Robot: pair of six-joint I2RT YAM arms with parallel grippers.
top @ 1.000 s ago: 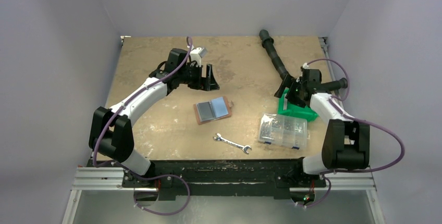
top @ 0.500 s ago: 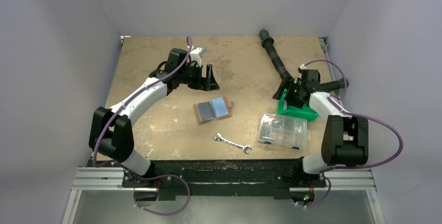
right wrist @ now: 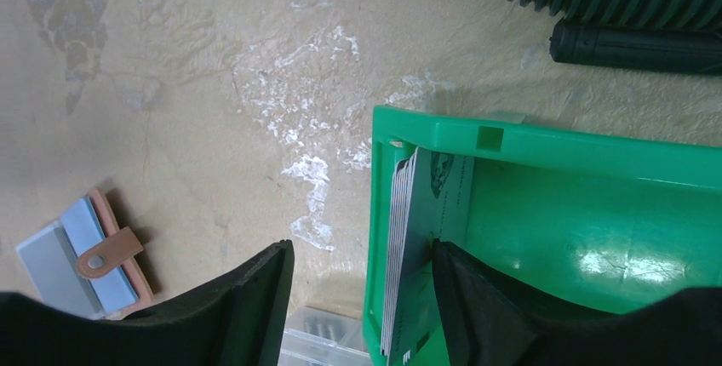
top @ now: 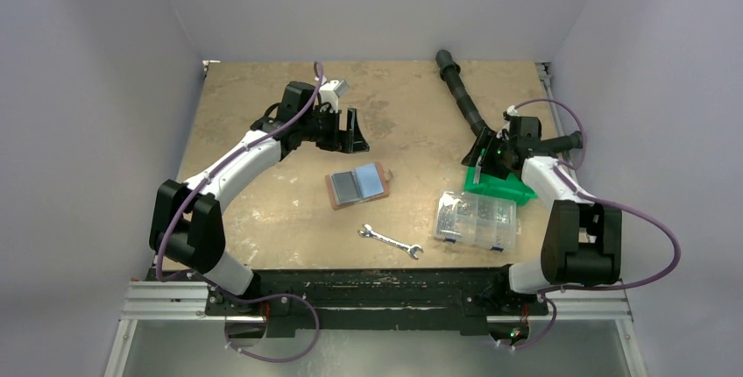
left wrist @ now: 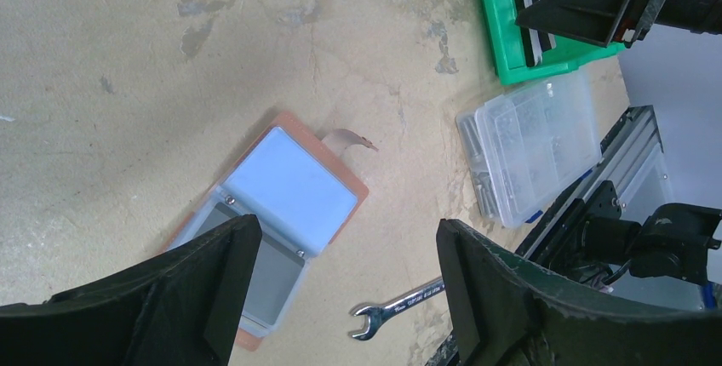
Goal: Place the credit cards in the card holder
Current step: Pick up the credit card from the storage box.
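step: fetching card. right pincer [right wrist: 362, 251] jaws apart, straddling upright stack of thin printed cards [right wrist: 426, 213] against wall of green plastic bin [right wrist: 596, 170], nothing clamped. left pincer [left wrist: 345, 230] wide apart, hovering above reddish-brown leather bifold card holder [left wrist: 317, 155], open mid-bench. next: pinch single card, lift clear.

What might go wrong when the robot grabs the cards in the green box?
1. The right gripper has one finger outside the green bin wall and one inside, with the cards between them. Closing could pinch the wall too and drag or tip the bin.
2. Several cards stand pressed together on edge, so it might lift more than one, or drop some.
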